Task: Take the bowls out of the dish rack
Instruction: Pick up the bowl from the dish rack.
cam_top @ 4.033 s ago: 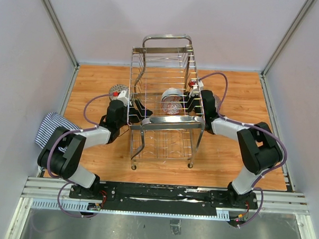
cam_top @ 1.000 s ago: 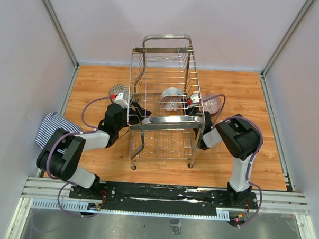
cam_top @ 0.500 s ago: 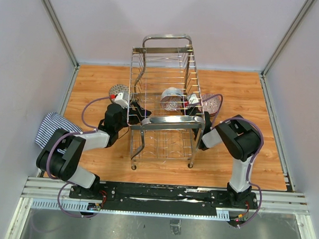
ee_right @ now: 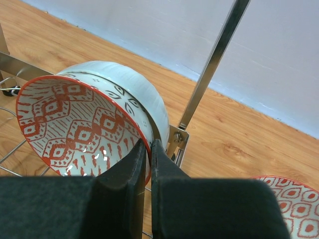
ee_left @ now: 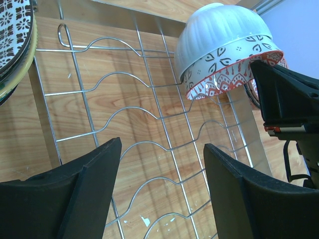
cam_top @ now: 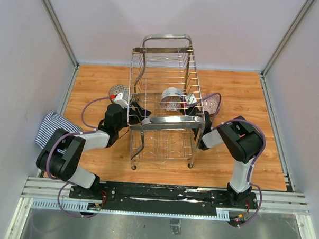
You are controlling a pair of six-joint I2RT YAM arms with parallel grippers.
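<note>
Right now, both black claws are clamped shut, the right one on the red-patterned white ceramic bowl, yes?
No. The left gripper stands open, its fingers wide apart in the left wrist view. The right gripper is shut on the red-patterned white ceramic bowl.

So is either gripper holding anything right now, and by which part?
The right gripper pinches the red-patterned bowl by its rim. The left gripper is open and empty.

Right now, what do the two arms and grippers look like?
The left arm and right arm have black joint housings and white links, each with a purple cable. The left gripper and right gripper have broad matte black fingers.
</note>
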